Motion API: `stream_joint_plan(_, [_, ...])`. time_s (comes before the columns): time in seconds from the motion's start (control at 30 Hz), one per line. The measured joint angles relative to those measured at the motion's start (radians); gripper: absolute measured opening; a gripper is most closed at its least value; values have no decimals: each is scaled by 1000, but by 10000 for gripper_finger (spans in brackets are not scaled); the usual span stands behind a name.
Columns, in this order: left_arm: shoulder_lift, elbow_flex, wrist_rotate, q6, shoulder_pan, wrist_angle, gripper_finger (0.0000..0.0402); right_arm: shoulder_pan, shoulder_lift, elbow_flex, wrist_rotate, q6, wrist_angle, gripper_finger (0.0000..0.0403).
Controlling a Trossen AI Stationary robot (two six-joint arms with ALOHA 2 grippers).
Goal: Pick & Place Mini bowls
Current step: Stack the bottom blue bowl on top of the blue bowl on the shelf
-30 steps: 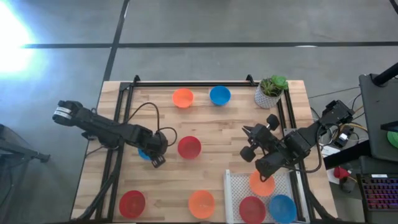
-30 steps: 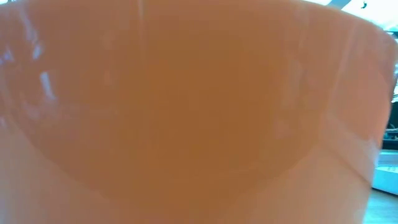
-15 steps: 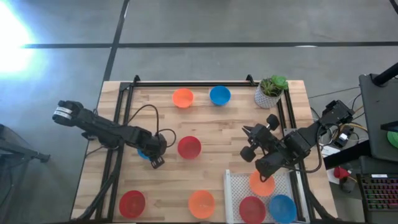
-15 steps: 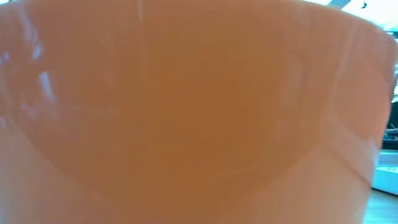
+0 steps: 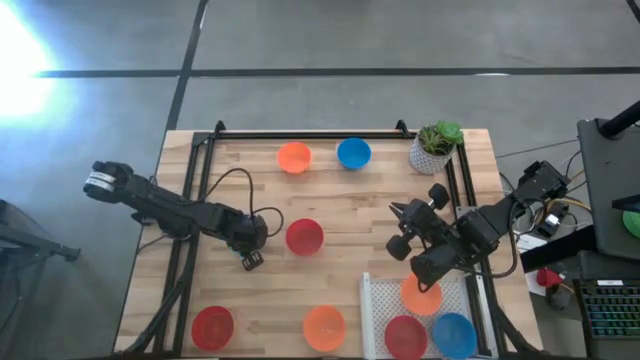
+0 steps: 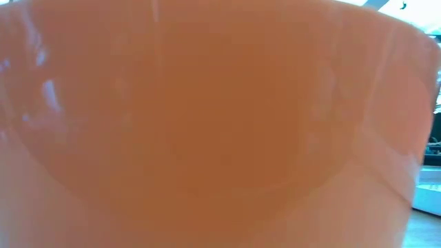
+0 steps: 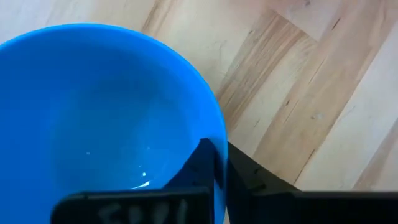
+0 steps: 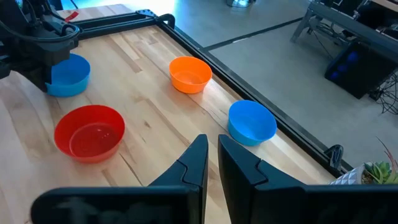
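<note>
My left gripper (image 5: 247,245) stands over a blue mini bowl (image 7: 106,118) left of the table's middle and is shut on its rim. In the high view the gripper hides most of that bowl; the right wrist view shows the bowl (image 8: 68,76) below the left gripper (image 8: 53,46). My right gripper (image 5: 400,215) hovers right of centre, shut and holding nothing (image 8: 211,158). Loose on the table are a red bowl (image 5: 304,236) near the middle, an orange bowl (image 5: 294,156) and a blue bowl (image 5: 353,153) near the far edge, and a red bowl (image 5: 212,325) and an orange bowl (image 5: 323,326) near the near edge. My left gripper pinches the blue bowl's rim (image 7: 217,134), one finger (image 7: 199,165) inside the bowl and the other (image 7: 249,174) outside its wall. The fingers come from above, pointing down. The bowl stays upright; whether it is lifted off the table I cannot tell.
A white tray (image 5: 372,310) at the near right holds an orange (image 5: 421,293), a red (image 5: 405,333) and a blue bowl (image 5: 453,333). A white pot with a green plant (image 5: 433,147) stands at the far right. An orange bowl (image 6: 220,124) fills the low view.
In the high view the blue bowl showed beside my left gripper before; now the gripper covers it almost wholly. My right arm has kept still.
</note>
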Motion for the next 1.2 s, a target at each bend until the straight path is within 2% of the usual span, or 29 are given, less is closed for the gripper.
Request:
stream_joint_plan(0.13, [2, 33, -20, 26, 0, -42, 3, 0, 0, 0, 0, 0, 0, 34])
stream_joint_plan(0.27, [3, 123, -72, 64, 0, -154, 1, 0, 0, 0, 0, 0, 0, 34])
stream_joint_plan(0.47, [3, 287, -201, 136, 0, -313, 0, 0, 0, 0, 0, 3, 1, 34])
stream_joint_plan(0.67, [7, 432, -299, 345, 20, -297, 0, 1, 1, 0, 24, 3, 3, 34])
stream_joint_plan(0.87, [74, 585, -305, 550, 80, -273, 0, 1, 1, 0, 25, 3, 4, 34])
stream_joint_plan(1.07, [239, 754, -301, 775, 123, -252, 0, 1, 1, 0, 25, 3, 4, 34])
stream_joint_plan(1.2, [374, 850, -212, 974, 124, -227, 0, 1, 1, 0, 25, 2, 3, 34])
